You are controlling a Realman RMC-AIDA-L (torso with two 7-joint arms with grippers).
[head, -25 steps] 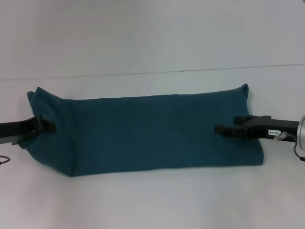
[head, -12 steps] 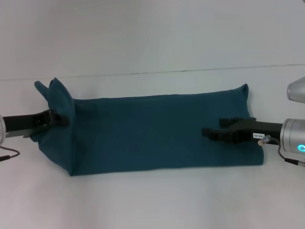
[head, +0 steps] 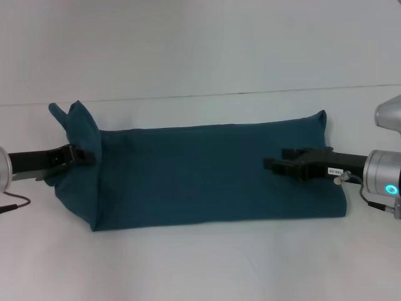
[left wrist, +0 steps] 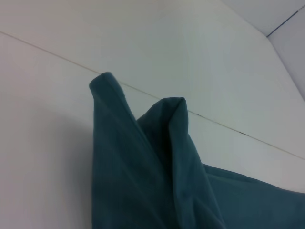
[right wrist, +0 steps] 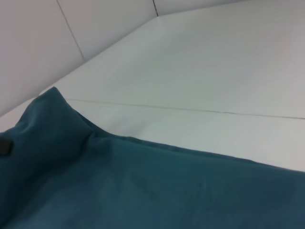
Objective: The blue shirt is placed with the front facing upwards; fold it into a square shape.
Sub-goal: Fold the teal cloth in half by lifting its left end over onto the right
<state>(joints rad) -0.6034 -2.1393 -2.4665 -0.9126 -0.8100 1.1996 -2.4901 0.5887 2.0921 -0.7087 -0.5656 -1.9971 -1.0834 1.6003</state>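
Across the middle of the frame on the white desk, the blue shirt lies as a long band. Left pincer pinches its raised left end; right pincer hovers, grip unclear. Lift evenly, keeping edges aligned.

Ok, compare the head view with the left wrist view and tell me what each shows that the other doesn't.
Only the head view shows the whole blue shirt lying as a long folded band, with the left gripper at its raised left end and the right gripper reaching over its right part. Only the left wrist view shows that lifted end close up: two peaks of cloth with a deep crease between them. Both show the teal shirt and the white table, crossed by a thin seam line.
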